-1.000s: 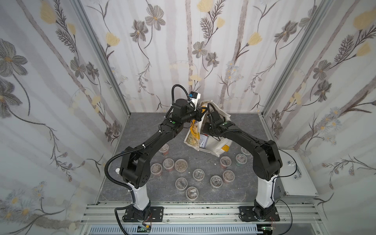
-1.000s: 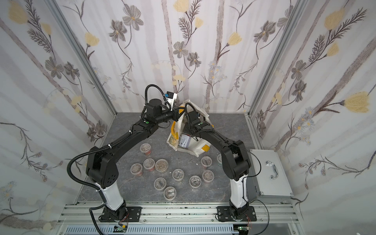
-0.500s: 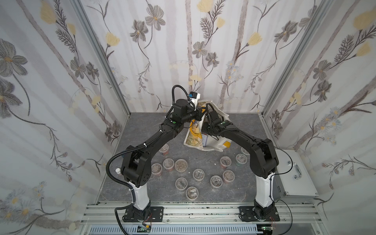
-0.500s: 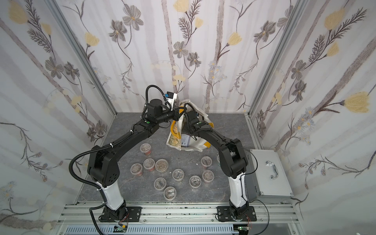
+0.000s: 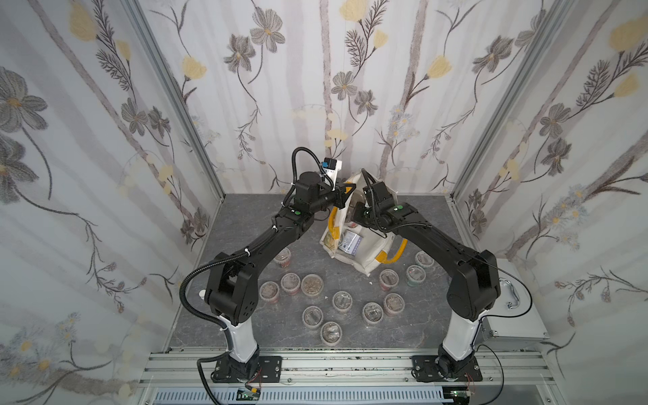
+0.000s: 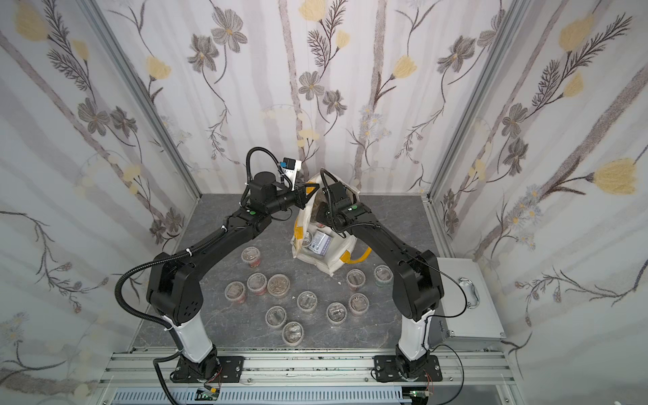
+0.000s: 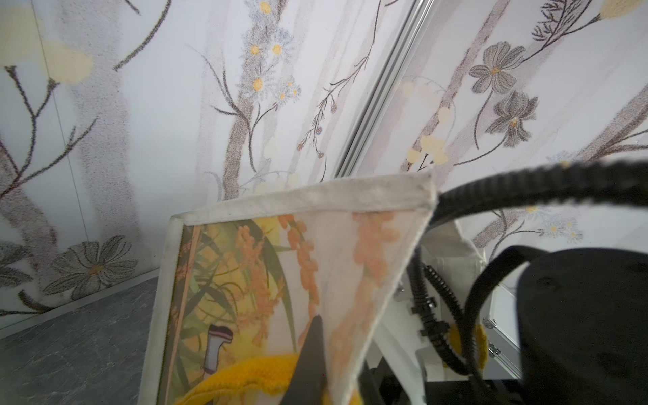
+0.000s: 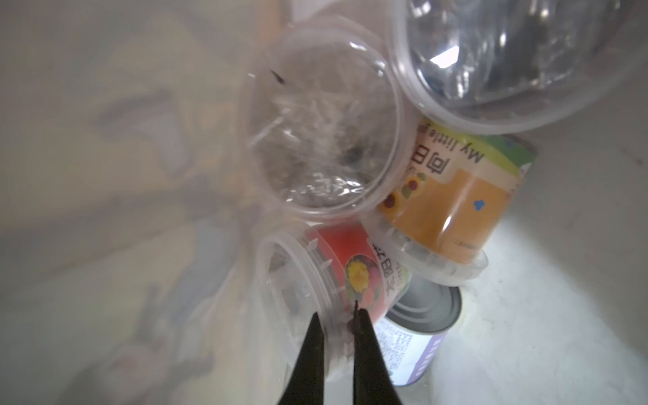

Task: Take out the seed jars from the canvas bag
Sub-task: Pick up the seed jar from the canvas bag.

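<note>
Several jars (image 8: pixel 322 129) lie inside the bag (image 5: pixel 368 257). The right gripper (image 8: pixel 336 315) pinches one red-labelled jar (image 8: pixel 336 252) by its thin rim, which may slip free. The left gripper (image 7: pixel 319 324), clamped on the bag's edge, holds it up.

Top views: bright, even; faint shadows.
Right wrist: dim, hazy; white glare on the bag (image 8: pixel 508 280); nearest jars (image 8: pixel 322 140) blurred.
Left wrist: bright; near cable (image 7: pixel 526 182) blurred.
</note>
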{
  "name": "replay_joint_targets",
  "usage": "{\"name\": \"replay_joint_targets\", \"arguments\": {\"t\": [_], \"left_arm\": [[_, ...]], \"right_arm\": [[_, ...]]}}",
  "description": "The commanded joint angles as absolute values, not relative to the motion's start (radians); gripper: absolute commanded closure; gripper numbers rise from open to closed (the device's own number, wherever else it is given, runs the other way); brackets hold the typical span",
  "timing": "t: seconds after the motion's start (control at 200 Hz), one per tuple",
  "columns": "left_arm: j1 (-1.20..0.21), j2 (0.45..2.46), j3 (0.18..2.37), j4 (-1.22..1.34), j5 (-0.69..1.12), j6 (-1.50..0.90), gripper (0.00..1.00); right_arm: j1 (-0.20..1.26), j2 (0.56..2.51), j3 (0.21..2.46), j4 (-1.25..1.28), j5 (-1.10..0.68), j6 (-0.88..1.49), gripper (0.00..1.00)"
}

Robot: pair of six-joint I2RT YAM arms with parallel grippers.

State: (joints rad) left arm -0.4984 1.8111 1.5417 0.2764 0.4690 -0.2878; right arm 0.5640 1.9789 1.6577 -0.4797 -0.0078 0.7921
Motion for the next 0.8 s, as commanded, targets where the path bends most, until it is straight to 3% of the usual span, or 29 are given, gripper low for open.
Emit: {"name": "replay_joint_targets", "arguments": {"t": [0.0,0.6,0.794], "left_arm": [[-0.482,1.808,1.539,0.335,0.468,-0.309,1.0],[-0.419,1.811,1.53,0.317,0.468,-0.289,1.0],[-0.417,1.81,1.524,0.312,0.466,-0.282,1.0]], "right_arm": [[0.569,1.916,1.63,-0.439,-0.029,0.816,0.95],[0.593,1.29,1.156,-0.497,-0.019,0.818,1.0],[0.483,1.106,1.039,-0.535,-0.08,0.83,1.0]]}}
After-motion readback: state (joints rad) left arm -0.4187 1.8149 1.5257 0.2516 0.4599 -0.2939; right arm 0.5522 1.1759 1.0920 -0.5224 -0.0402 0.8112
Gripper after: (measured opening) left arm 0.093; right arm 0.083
